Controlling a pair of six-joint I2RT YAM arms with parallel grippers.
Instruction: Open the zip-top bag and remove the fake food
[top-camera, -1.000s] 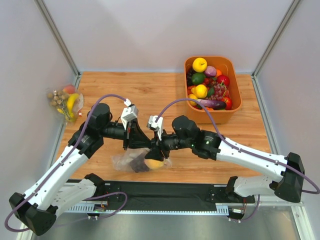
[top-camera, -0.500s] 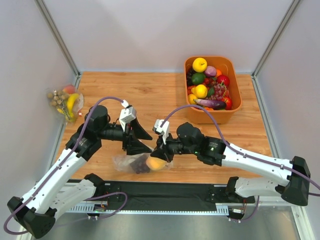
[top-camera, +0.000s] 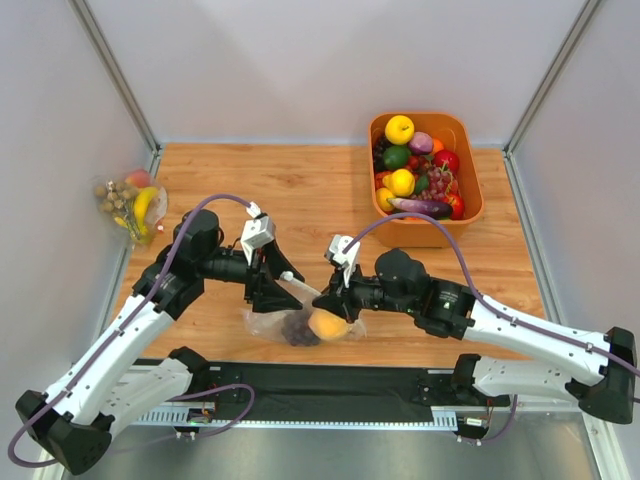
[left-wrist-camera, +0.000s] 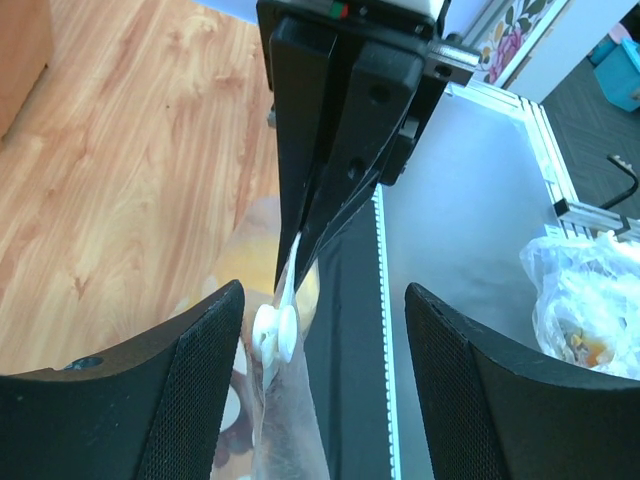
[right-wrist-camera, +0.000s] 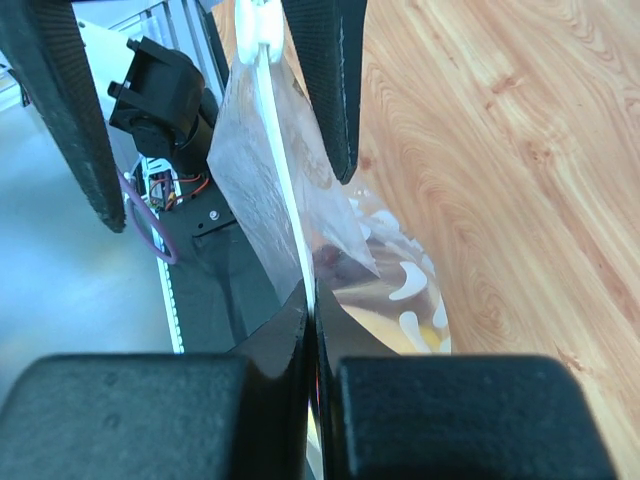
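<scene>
Well left of the orange bin (top-camera: 450, 232) and nearer the arm bases, the right gripper (right-wrist-camera: 311, 318) is clenched on the zip strip (right-wrist-camera: 285, 190) of the zip-top bag (top-camera: 268, 324). It holds that edge up and taut, presumably so the mouth can be worked open while the bag's belly hangs above the table (top-camera: 250, 180). The left gripper (left-wrist-camera: 322, 330), further from the bin, stands released, its fingers (left-wrist-camera: 200, 400) spread either side of the strip. The fake food (top-camera: 325, 324), an orange-yellow fruit and dark grapes (top-camera: 295, 329), sits inside the bag just below both claws, and the white slider (left-wrist-camera: 273, 335) lies between the left fingers, touching neither.
</scene>
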